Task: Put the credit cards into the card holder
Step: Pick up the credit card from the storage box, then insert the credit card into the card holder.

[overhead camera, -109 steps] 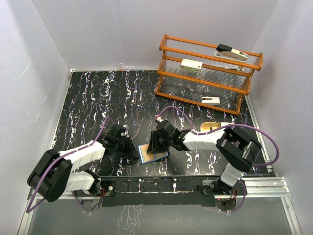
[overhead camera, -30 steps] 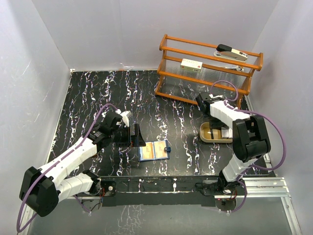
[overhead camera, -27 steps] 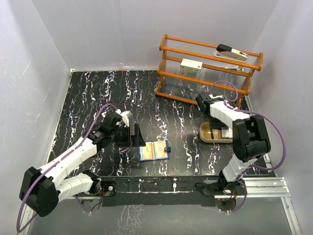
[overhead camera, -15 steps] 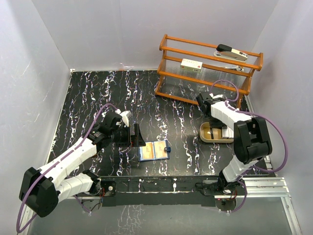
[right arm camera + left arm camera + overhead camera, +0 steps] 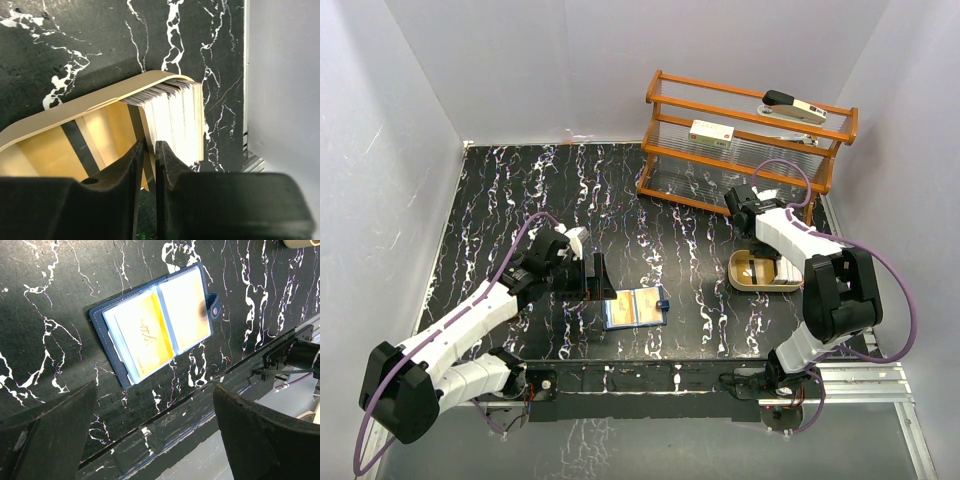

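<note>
Tan tray at far right holds upright credit cards; our right gripper pinches the end one, fingers almost together. We fear neighbours may cling and lift too. Near centre the card holder lies open, left gripper spread beside it.

No text could be read anywhere. The yellow card in the open navy-blue folding wallet bore a slanted mark, too blurred to read. At one o'clock, the white block-shaped device showed only illegible specks.
</note>
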`<move>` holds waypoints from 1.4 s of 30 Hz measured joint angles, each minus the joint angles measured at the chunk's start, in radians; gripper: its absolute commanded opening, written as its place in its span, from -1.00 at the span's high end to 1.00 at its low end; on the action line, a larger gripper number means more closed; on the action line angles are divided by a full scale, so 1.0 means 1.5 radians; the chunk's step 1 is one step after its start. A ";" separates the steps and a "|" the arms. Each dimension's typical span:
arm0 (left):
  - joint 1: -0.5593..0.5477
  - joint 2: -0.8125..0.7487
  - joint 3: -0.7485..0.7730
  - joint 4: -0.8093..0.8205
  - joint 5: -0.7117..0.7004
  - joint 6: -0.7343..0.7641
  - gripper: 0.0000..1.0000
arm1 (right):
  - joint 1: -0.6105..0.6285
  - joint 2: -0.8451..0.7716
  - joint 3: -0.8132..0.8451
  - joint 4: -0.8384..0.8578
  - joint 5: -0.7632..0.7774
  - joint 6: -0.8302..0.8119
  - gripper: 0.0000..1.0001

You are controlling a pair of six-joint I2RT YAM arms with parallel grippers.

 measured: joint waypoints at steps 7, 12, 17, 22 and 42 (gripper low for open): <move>0.000 -0.001 0.000 0.000 -0.001 0.000 -0.97 | -0.001 -0.011 0.000 -0.001 -0.038 -0.009 1.00; 0.000 -0.006 0.000 0.000 -0.004 0.000 -0.97 | -0.001 -0.030 0.015 -0.015 -0.073 -0.011 1.00; 0.000 -0.008 0.000 0.000 -0.005 0.000 -0.97 | -0.002 -0.072 0.041 -0.036 -0.139 -0.013 1.00; 0.000 -0.030 -0.001 0.002 0.009 0.000 -0.96 | -0.002 -0.131 0.049 -0.047 -0.196 -0.014 1.00; 0.000 -0.099 -0.062 0.184 0.094 -0.259 -0.36 | 0.041 -0.420 -0.120 0.148 -0.698 0.136 1.00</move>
